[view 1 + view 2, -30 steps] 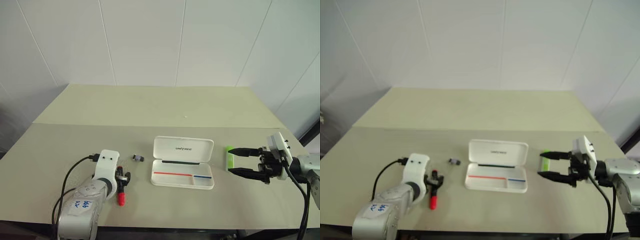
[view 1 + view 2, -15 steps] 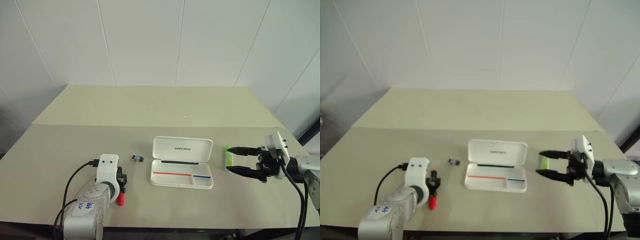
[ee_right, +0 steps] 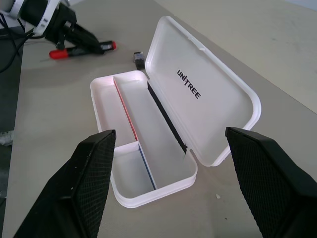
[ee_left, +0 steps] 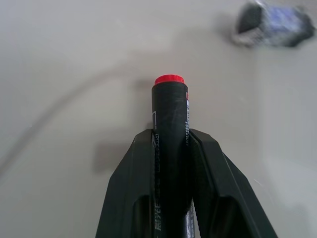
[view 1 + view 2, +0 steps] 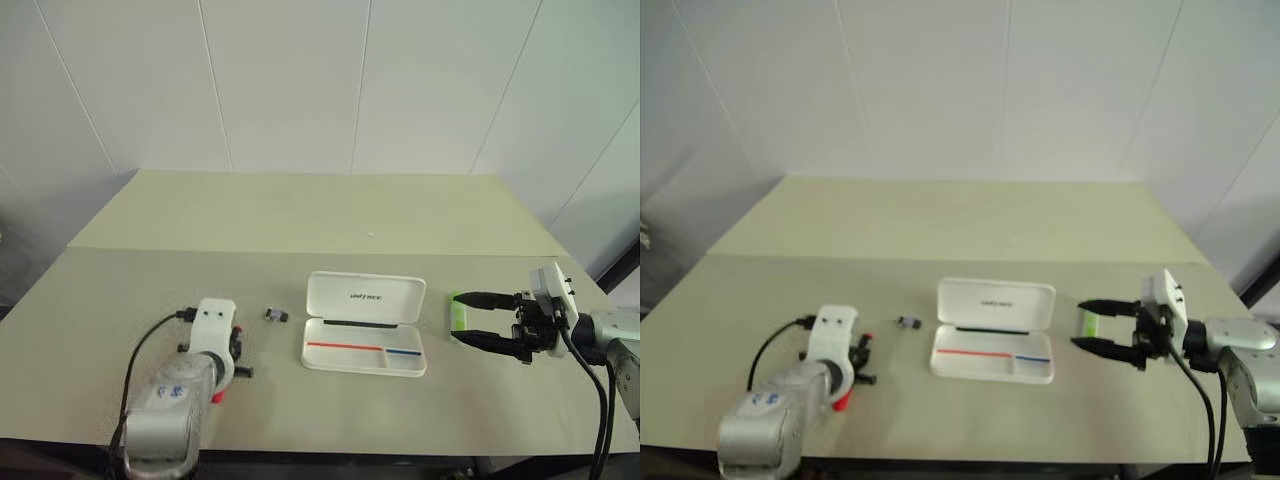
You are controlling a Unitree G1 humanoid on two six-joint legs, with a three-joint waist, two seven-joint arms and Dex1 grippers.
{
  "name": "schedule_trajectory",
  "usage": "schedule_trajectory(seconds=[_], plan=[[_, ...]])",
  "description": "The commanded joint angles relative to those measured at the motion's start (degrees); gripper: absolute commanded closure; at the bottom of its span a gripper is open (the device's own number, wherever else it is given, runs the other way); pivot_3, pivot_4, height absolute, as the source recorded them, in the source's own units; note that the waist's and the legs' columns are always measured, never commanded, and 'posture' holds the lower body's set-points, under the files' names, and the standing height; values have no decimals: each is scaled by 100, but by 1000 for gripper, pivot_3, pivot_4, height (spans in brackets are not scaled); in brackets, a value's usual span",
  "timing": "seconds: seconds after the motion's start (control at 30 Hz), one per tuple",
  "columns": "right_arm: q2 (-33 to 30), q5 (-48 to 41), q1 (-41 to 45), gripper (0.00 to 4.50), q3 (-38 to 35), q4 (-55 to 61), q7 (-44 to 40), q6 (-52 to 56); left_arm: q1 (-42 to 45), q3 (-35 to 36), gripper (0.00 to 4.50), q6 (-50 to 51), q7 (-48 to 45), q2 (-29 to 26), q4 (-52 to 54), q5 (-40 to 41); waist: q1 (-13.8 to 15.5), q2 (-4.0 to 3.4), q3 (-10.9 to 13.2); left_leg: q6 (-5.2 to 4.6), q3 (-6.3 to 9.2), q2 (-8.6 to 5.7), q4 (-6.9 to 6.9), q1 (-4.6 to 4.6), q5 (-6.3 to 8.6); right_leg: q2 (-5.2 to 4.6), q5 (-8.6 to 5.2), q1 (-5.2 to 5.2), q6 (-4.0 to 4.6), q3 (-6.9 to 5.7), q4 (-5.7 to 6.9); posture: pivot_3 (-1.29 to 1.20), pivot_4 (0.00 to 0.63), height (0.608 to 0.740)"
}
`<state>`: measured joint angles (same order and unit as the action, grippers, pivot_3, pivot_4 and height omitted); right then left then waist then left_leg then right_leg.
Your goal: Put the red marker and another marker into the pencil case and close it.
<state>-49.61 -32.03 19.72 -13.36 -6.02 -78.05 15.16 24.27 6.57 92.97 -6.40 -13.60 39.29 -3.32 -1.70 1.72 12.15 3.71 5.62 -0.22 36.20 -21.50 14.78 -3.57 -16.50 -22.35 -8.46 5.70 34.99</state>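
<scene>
Red marker (image 4: 170, 148) first: the left pincer (image 4: 171, 163) has its two black fingers pressed against the black barrel from both sides, the red end poking out ahead of the tips, so by the look of it the marker is gripped. In the head views its red cap (image 5: 217, 395) peeks out beneath the left wrist, near the front-left part of the worktop (image 5: 300, 215). A tiny dark grey piece (image 5: 276, 316) lies just ahead, between the marker and the pencil case (image 5: 365, 337).

Out on the far side, the right pincer (image 5: 486, 319) is spread wide and holds nothing; its fingers hover well above the green marker (image 5: 458, 311), which lies on the worktop just beside the case's right end.

The case sits open mid-worktop, lid (image 3: 200, 94) tipped back, and the tray (image 3: 143, 148), with its red and blue stripes, has nothing in it.

As for progress: neither marker is in the tray, and the lid is yet to be shut. One marker looks secured, and the other is not yet lined up for a grasp.

Room is generous. The stretch between the left pincer and the case is bare apart from the grey piece. The marker lies close to the front edge, though, so I would carry it inward.
</scene>
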Motion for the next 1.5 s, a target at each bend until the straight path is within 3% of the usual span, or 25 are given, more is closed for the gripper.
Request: schedule_trajectory(seconds=[0.03,0.17,0.33,0.6,0.93,1.17,1.5], plan=[[-75,-89,33,0,-132,182,5,13,436,-100,3910,-51,-601,-715,-177,504,-5,-2,-1,0,0,0,-1,-1,0,1,1,-1,0,0,-5,0,150,740],[-126,-143,-78,0,-221,284,5,63,895,-118,3910,-759,-1056,-1273,-587,850,-1,-1,0,2,-1,2,-15,-3,4,-2,3,-8,-5,1,-5,0,150,740],[-142,-171,-246,0,-382,450,132,101,1559,-157,3910,-3192,-2216,-1585,-1472,1402,19,-3,2,7,1,5,-24,-9,12,-1,1,-15,-3,-3,-7,0,150,740],[-125,-265,-723,0,-727,931,500,195,2516,-1484,3910,-5577,-4446,-2001,-2851,1594,16,-6,3,-2,-4,3,-26,-16,18,-3,0,-15,-6,-2,-23,0,150,740],[-28,-529,-2026,0,-1675,1942,1002,378,2953,-2645,3910,-5953,-5532,-1456,-3339,1594,13,-9,4,-10,-3,2,-16,-23,22,-2,-4,-15,-13,0,-19,0,150,740],[139,-675,-2781,0,-2170,2490,1308,416,3274,-3377,3910,-6746,-5429,-759,-4790,852,19,-8,4,-14,-5,1,-6,-21,19,0,-4,-13,-13,3,-15,0,150,740],[276,-822,-3428,0,-2581,2867,1532,397,3435,-3498,3910,-7466,-5374,-133,-5873,272,24,-8,5,-16,-6,-1,-13,-24,19,0,-4,-16,-16,6,-21,0,150,740]])
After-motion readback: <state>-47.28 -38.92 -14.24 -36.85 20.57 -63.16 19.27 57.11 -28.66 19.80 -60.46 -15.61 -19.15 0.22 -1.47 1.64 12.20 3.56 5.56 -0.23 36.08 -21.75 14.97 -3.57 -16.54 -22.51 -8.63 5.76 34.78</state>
